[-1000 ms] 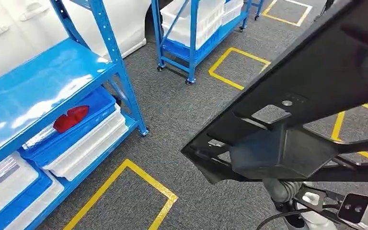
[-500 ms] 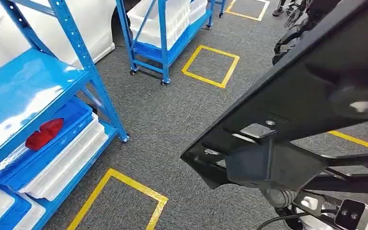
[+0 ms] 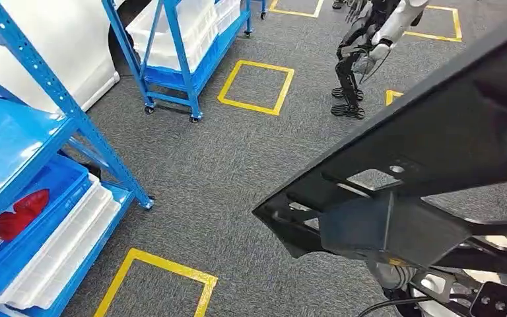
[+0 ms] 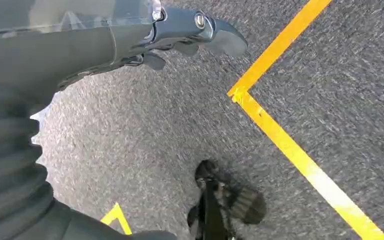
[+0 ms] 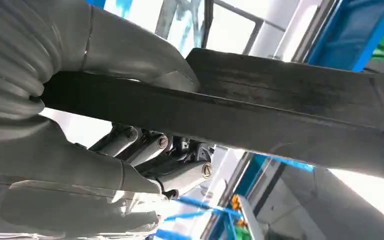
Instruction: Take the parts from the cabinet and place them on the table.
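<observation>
A large black plastic part (image 3: 436, 158) with cut-outs and ribs spans the right half of the head view, held up above the floor. In the right wrist view my right hand (image 5: 130, 115) grips the black part (image 5: 290, 115), thumb on one face and fingers (image 5: 150, 150) curled under the other. My left hand (image 4: 180, 30) hangs over the grey carpet with its fingers loosely apart and nothing in it. The blue cabinet (image 3: 53, 105) stands at the left, with a red part (image 3: 21, 212) lying in a blue bin on its lower shelf.
White trays (image 3: 66, 251) fill the cabinet's bottom shelf. A blue wheeled rack (image 3: 171, 86) with white bins stands farther back. Another humanoid robot (image 3: 370, 46) stands at the top right. Yellow tape squares (image 3: 254, 86) mark the grey carpet.
The whole picture has shifted: the camera has turned, the cabinet and rack slid left and the other robot came into view. The black part keeps its place in my right hand.
</observation>
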{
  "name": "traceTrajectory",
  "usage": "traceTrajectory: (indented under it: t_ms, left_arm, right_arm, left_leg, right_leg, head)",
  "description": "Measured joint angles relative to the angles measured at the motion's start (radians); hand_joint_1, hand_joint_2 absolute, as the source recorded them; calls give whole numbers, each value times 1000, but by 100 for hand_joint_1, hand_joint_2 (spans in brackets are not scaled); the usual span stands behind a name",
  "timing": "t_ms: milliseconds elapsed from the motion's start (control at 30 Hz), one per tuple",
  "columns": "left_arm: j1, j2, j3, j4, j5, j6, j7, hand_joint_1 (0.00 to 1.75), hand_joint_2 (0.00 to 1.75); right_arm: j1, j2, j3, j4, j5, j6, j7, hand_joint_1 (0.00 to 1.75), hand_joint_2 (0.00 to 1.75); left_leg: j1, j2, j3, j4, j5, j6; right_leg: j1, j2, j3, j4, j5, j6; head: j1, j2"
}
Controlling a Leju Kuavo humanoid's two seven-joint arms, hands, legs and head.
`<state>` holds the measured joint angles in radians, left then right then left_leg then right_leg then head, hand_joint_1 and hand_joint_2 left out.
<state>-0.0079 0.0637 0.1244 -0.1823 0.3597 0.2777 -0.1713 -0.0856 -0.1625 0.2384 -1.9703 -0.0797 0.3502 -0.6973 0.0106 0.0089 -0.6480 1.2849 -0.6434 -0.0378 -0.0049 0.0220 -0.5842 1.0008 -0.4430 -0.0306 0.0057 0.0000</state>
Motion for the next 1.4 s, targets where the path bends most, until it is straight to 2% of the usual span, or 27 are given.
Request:
traceTrajectory:
  t_ms: [33, 67, 133, 167, 200, 233, 333, 367, 400, 433, 500, 533, 600, 667, 700, 733, 833, 867, 933, 1000, 1067, 1100, 1167, 1200, 1233, 1367, 1400]
  left_arm:
    - [2, 0, 5, 0, -4, -11, -2, 0, 175]
    - [2, 0, 8, 0, -10, -24, -3, 0, 175]
    - [0, 0, 9, 0, -16, -43, -6, 0, 175]
    - [1, 0, 10, 0, -22, -51, -6, 0, 175]
    - [3, 0, 11, 0, -23, -56, -3, 0, 175]
    - [2, 0, 13, 0, -23, -56, 0, 0, 175]
    - [-7, 0, 18, 0, -21, -55, 3, 0, 175]
    - [-7, 0, 22, 0, -18, -55, 3, 0, 175]
    - [-7, 0, 27, 0, -12, -55, 1, 0, 175]
    - [-6, 0, 30, 0, -10, -55, -3, 0, 175]
    - [-1, 0, 34, 0, -11, -64, -15, 0, 175]
    - [0, 1, 34, 0, -13, -69, -17, 0, 175]
    - [-3, 7, 34, 0, -26, -71, -16, 0, 175]
    - [-9, 13, 36, 0, -21, -72, -14, 0, 175]
    - [-11, 17, 40, 0, -18, -71, -14, 0, 175]
    - [-11, 18, 46, 0, -11, -68, -15, 0, 175]
    - [-17, 23, 60, 0, -1, -61, -20, 0, 175]
    - [-18, 23, 61, -1, -4, -60, -22, 0, 175]
    - [-16, 23, 63, -2, -19, -61, -21, 0, 175]
    - [-13, 24, 65, -1, -21, -60, -19, 0, 175]
    - [-11, 23, 68, -1, -21, -57, -18, 0, 175]
    - [-8, 22, 70, -1, -19, -55, -18, 0, 175]
    - [-7, 21, 74, -2, -16, -51, -18, 0, 175]
    - [-7, 21, 76, -2, -16, -51, -19, 0, 175]
    - [-5, 21, 75, -1, -20, -54, -19, 0, 175]
    - [-13, 19, 74, -1, -47, -66, -21, 0, 175]
    - [-15, 16, 72, -1, -52, -70, -21, 0, 175]
  right_arm:
    - [-4, 1, 1, 5, 0, -3, 0, 175, 175]
    - [-11, 3, 3, 12, 0, -10, 1, 175, 175]
    - [-20, 6, 8, 20, 0, -18, 1, 175, 175]
    - [-24, 9, 11, 23, 0, -18, 1, 175, 175]
    - [-30, 12, 16, 26, 0, -18, 1, 175, 175]
    - [-38, 15, 19, 31, 0, -15, 1, 175, 175]
    - [-48, 19, 23, 39, -10, 0, 1, 175, 175]
    - [-54, 19, 23, 40, -17, 13, 1, 175, 175]
    - [-62, 19, 23, 41, -23, 24, 0, 175, 175]
    - [-69, 21, 23, 42, -23, 29, 0, 175, 175]
    - [-71, 28, 21, 45, -13, 25, 0, 175, 175]
    - [-70, 31, 21, 46, -2, 20, 0, 175, 175]
    - [-69, 38, 21, 44, 32, -21, 1, 175, 175]
    - [-69, 42, 26, 30, 40, -55, 1, 175, 175]
    - [-72, 44, 32, 24, 37, -63, 0, 175, 175]
    - [-75, 46, 42, 21, 33, -68, 0, 175, 175]
    - [-89, 54, 69, 19, 5, -68, 0, 175, 175]
    - [-94, 58, 75, 19, -2, -73, 0, 175, 175]
    - [-109, 65, 92, 20, -13, -91, 0, 175, 175]
    - [-107, 72, 102, 20, -15, -93, 0, 175, 175]
    - [-99, 73, 113, 20, -17, -86, 1, 175, 175]
    - [-94, 74, 117, 20, -17, -81, 0, 175, 175]
    - [-88, 78, 122, 19, -18, -76, 1, 175, 175]
    - [-88, 80, 122, 17, -18, -72, 0, 175, 175]
    - [-88, 82, 123, 17, -15, -70, 0, 175, 175]
    - [-73, 86, 123, 8, 0, -74, 1, 175, 175]
    - [-70, 86, 122, 5, -1, -79, 0, 175, 175]
  left_leg:
    - [0, 0, -26, 45, -2, 1]
    - [0, 0, -24, 30, 24, 3]
    - [0, -9, 40, -120, 118, 8]
    - [2, -35, 82, -214, 165, 11]
    - [3, -93, 104, -268, 172, 16]
    - [7, -99, 106, -288, 168, 16]
    - [-2, -70, 108, -286, 172, 30]
    - [8, -53, 110, -299, 181, 41]
    - [5, -39, 112, -304, 183, 48]
    - [2, -27, 111, -303, 184, 50]
    - [-2, 0, 110, -303, 182, 52]
    - [-4, 13, 110, -302, 181, 53]
    - [-4, 36, 110, -299, 178, 52]
    - [-4, 55, 112, -295, 173, 47]
    - [-7, 61, 115, -293, 170, 42]
    - [-13, 69, 115, -291, 166, 36]
    - [-9, 94, 122, -298, 167, 19]
    - [-11, 102, 125, -297, 162, 12]
    - [0, 23, 93, -219, 107, 4]
    - [0, 1, 16, -55, 29, -2]
    - [1, 0, -33, 38, 13, -3]
    - [1, 0, -20, 4, 45, -2]
    - [2, -16, 59, -169, 142, 4]
    - [4, -51, 99, -256, 178, 6]
    - [4, -88, 111, -284, 161, 9]
    - [2, -46, 113, -294, 173, 34]
    - [5, -28, 115, -302, 181, 42]
  right_leg:
    - [2, 12, 0, 0, 0, 0]
    - [2, 25, 3, 0, 0, 0]
    - [2, 48, 8, 1, 0, 1]
    - [1, 59, 10, 3, -1, 2]
    - [-1, 68, 6, 4, -1, 6]
    - [1, 82, -3, 11, 0, 15]
    - [-7, 115, -12, 4, 11, 37]
    - [-5, 99, -16, 12, 6, 39]
    - [1, 37, -32, 46, -20, 40]
    - [0, 8, -61, 104, -56, 42]
    - [-4, -11, -142, 275, -129, 48]
    - [-7, -12, -168, 327, -139, 50]
    - [-9, -17, -142, 276, -94, 51]
    - [-8, -45, -36, 80, -10, 45]
    - [-2, -94, -3, 8, -13, 36]
    - [2, -94, -1, 7, -7, 32]
    - [9, -59, -9, 11, -6, 20]
    - [2, -47, -4, -1, 0, 11]
    - [-2, -31, 0, -8, 7, 0]
    - [2, -11, -2, -8, 8, -2]
    - [4, 13, -3, -6, 8, -3]
    - [4, 27, -2, -4, 8, -2]
    - [4, 53, 1, 0, 7, 0]
    - [3, 63, 0, 3, 6, 3]
    - [8, 72, -5, 7, 6, 9]
    - [3, 112, -17, 2, 18, 37]
    - [1, 73, -21, 17, 5, 36]
  head:
    - [0, 0]
    - [0, 0]
    - [0, 0]
    - [0, 0]
    - [1, 0]
    - [2, 0]
    - [1, 0]
    - [0, 0]
    - [3, 0]
    - [6, 0]
    - [6, 0]
    - [6, 0]
    - [6, 0]
    - [6, 0]
    - [6, 0]
    - [3, 0]
    - [2, 0]
    - [1, 0]
    - [0, 0]
    - [-2, 0]
    - [-2, 0]
    - [-2, 0]
    - [-2, 0]
    - [-2, 0]
    - [0, 0]
    - [-1, 0]
    - [-2, 0]
